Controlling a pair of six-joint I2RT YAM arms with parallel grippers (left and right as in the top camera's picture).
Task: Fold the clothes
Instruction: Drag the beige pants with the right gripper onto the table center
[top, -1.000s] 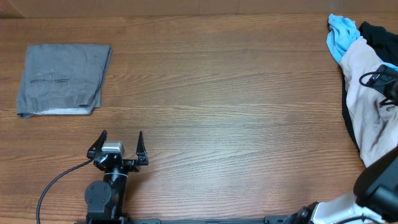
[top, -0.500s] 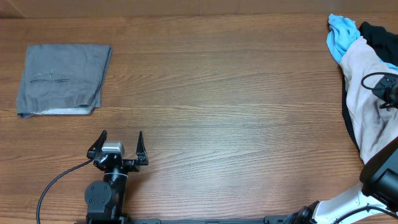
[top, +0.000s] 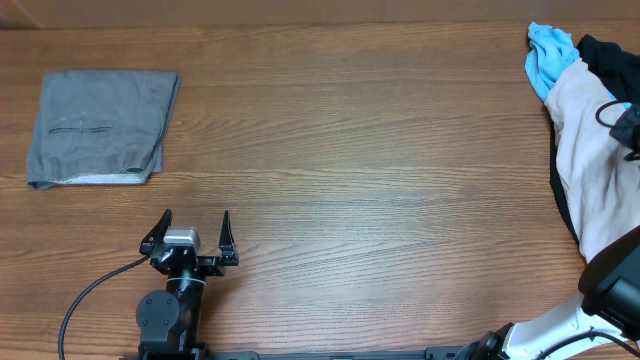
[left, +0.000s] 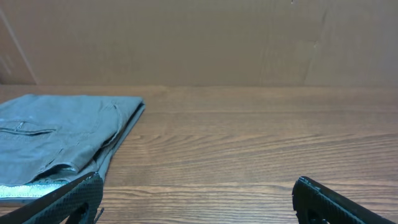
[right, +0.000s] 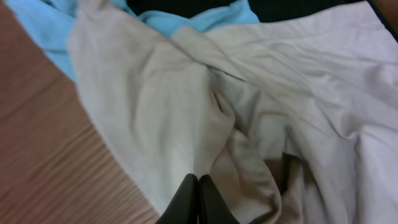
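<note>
Standing at the near edge of the counter (top: 380, 150), the left arm (top: 165, 315) points its left gripper (top: 196, 214) straight away across the wood. It is low and level, with both fingers spread wide and nothing between them. A black cable (top: 85, 295) loops off to its left side.

At the near right corner the right arm (top: 610, 290) rises and leaves the overhead view along the right edge, reaching out over the pile of clothes there. Its wrist view looks steeply down: the right gripper (right: 198, 186) has its fingers drawn tight together, tips pressed into a raised fold of the beige garment (right: 155, 106). Whether a pinch of cloth is caught between them cannot be told.

That beige garment lies crumpled at the far right edge of the counter, draped over a black cloth (top: 605, 50) and touching a bright blue cloth (top: 548, 55) at its far end.

Well apart, at the far left, a grey garment (top: 100, 125) lies flat and neatly folded, a pocket seam showing.

Between them the brown wood grain runs bare. Behind the counter stands a plain tan wall (left: 186, 37).
</note>
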